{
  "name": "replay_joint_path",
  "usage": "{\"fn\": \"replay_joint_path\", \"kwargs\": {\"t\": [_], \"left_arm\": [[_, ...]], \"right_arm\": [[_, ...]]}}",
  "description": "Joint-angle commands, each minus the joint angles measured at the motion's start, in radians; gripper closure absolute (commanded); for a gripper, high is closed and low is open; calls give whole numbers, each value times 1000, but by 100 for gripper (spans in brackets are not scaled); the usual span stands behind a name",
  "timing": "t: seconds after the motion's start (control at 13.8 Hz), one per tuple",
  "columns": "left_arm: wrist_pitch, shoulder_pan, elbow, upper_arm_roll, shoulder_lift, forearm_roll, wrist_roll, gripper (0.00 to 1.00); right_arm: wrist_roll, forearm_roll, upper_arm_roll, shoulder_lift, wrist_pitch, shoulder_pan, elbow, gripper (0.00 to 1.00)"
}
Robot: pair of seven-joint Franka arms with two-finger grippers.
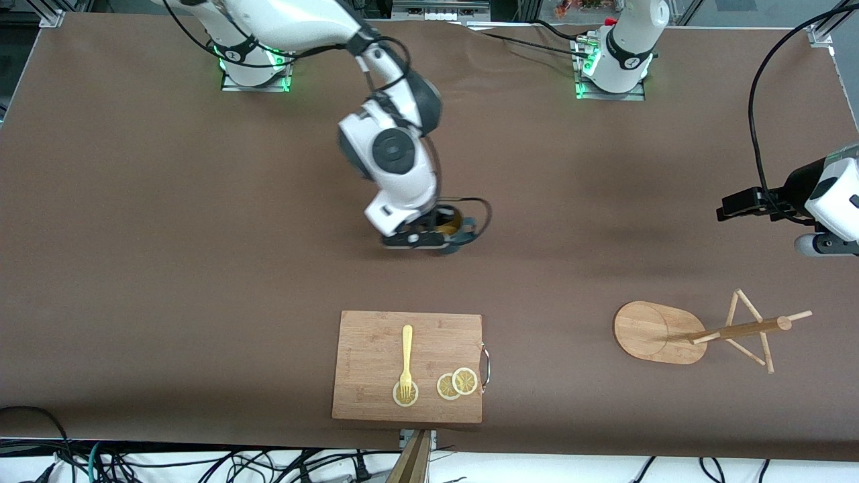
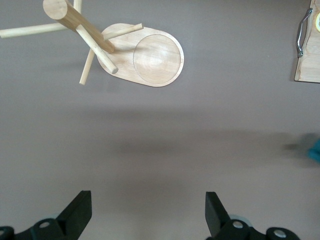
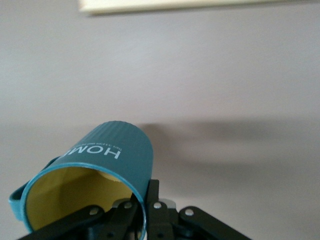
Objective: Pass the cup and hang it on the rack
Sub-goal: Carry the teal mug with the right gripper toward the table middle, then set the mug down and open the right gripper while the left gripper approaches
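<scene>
Ribbed teal cup point(image 3: 107, 155), yellow inside, "HOME" apparently printed, rim pinched by right gripper point(image 3: 142, 207), left gripper point(image 2: 145, 212) agape

You see a long table point(image 1: 168, 268) covered in brown matting, evenly lit. Below its near edge, black cables point(image 1: 201, 466) tangle over a white floor. Aluminium frame posts point(image 1: 50, 17) stand at its far corners.
</scene>
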Motion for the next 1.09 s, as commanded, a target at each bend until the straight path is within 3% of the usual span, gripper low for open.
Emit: {"fn": "replay_joint_path", "kwargs": {"t": [0.0,0.51,0.72,1.01], "left_arm": [[-22,0,34,-2,15,0,27,0],[-22,2,34,-2,15,1,27,0],[-22,5,34,-2,15,1,28,0],[-36,0,33,-2,15,-3,31,0]], "right_arm": [[152,-7,-18,118,77,90,116,100],[165,-7,-19,131,76,129,113,100],[165,-4,-19,129,76,129,113,86],[166,-2,-19,123,75,130,113,82]]}}
